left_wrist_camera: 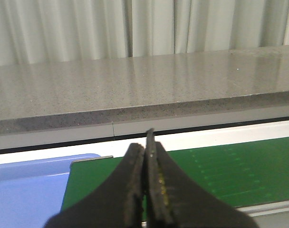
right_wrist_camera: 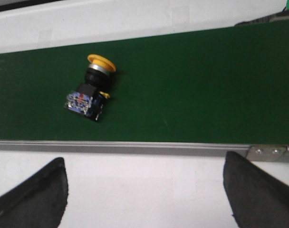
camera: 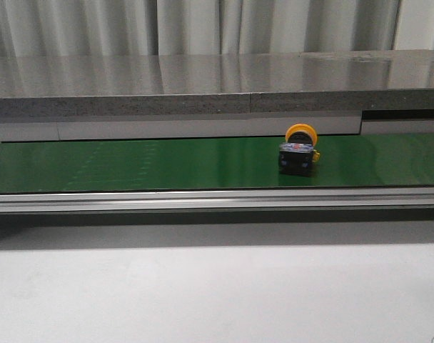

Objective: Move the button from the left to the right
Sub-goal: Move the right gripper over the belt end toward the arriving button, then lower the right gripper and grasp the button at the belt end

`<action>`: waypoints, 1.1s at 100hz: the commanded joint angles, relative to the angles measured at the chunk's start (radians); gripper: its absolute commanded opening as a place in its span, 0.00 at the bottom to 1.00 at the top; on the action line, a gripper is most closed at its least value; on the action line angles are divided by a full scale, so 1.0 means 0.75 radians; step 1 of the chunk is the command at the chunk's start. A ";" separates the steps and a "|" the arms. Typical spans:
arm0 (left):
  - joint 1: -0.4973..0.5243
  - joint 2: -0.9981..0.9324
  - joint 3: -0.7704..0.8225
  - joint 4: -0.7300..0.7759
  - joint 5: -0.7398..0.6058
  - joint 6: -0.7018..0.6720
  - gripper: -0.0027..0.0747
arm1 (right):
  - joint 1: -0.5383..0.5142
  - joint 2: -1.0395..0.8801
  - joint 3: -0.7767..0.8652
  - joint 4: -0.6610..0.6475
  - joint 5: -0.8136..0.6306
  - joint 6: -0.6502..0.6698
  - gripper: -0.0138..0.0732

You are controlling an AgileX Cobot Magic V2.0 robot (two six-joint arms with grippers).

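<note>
The button (camera: pixel 298 152) lay on its side on the green belt (camera: pixel 131 163), right of centre in the front view, its round yellow-orange cap turned toward the far edge and its black blocky body toward the near rail. Nothing else stood on the belt around it; open green ran to either side. A grey speckled stone-like ledge (camera: pixel 203 82) with a glossy top ran along the far side above the belt, with pale curtains (camera: pixel 203 25) behind it. A ribbed metal rail (camera: pixel 217 200) bordered the near edge, and a plain white surface (camera: pixel 203 293) filled the lower part of that frame.

In the left wrist view the left hand (left_wrist_camera: pixel 147 190) had its dark fingers pressed together with no gap and nothing between them; a blue tray (left_wrist_camera: pixel 25 190) sat at the lower left, just beside the belt end.

In the right wrist view the right hand (right_wrist_camera: pixel 144 194) was spread wide, its black fingertips (right_wrist_camera: pixel 35 194) at the lower corners over the white surface, well apart from the button (right_wrist_camera: pixel 91 93), which lay in the upper left of the frame
</note>
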 commanded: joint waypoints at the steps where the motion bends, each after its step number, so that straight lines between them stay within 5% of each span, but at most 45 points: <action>1: -0.010 0.010 -0.035 -0.008 -0.096 -0.001 0.01 | 0.002 0.052 -0.111 0.024 -0.061 -0.020 0.91; 50: -0.010 0.010 -0.035 -0.008 -0.096 -0.001 0.01 | 0.128 0.573 -0.421 0.016 -0.014 -0.044 0.91; 110: -0.010 0.010 -0.035 -0.008 -0.096 -0.001 0.01 | 0.155 0.925 -0.613 -0.229 -0.040 -0.043 0.91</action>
